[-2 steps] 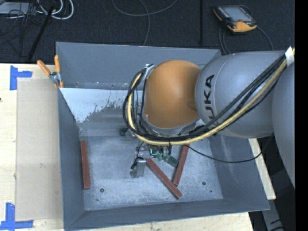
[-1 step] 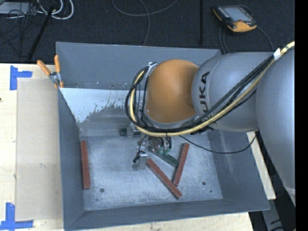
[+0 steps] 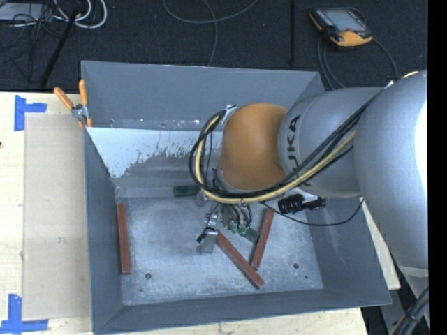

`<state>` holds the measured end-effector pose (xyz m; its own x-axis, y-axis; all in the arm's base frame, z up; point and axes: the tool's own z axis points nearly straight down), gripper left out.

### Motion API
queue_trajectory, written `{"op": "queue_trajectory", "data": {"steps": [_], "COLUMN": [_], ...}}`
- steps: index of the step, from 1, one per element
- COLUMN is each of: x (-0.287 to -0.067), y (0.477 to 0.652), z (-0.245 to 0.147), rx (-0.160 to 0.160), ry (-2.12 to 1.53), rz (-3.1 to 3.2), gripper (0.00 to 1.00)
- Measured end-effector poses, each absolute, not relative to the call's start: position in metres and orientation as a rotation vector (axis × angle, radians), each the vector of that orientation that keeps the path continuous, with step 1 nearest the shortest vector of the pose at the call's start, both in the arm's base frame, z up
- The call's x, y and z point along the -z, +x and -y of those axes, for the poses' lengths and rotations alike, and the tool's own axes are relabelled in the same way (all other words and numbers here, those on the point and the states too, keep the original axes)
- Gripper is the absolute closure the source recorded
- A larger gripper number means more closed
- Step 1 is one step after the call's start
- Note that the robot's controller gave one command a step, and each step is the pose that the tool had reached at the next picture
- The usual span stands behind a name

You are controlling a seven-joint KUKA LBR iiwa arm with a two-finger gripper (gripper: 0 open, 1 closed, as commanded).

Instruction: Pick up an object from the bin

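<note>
Jaws unreadable, open or closed could not be told. Gripper (image 3: 207,237) sat mid-floor of bin (image 3: 160,265), just beside upper end of slanted brown stick (image 3: 239,260). Second brown stick (image 3: 262,239) touched it lower down. Third stick (image 3: 123,238) lay near left wall, open floor between. Arm lettering read KUKA. Orange cover (image 3: 250,145) hid wrist.
</note>
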<state>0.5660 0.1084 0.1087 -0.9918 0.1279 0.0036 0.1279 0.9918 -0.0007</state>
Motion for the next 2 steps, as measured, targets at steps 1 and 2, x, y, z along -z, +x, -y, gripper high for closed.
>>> {"op": "queue_trajectory", "data": {"steps": [1,2], "x": [-0.093,-0.114], "y": [0.561,0.547], "z": [-0.088,-0.05], "rx": [-0.001,-0.001], "ry": [-0.528,-0.251], "rz": [3.095,3.127], "gripper": [0.0,0.0]}}
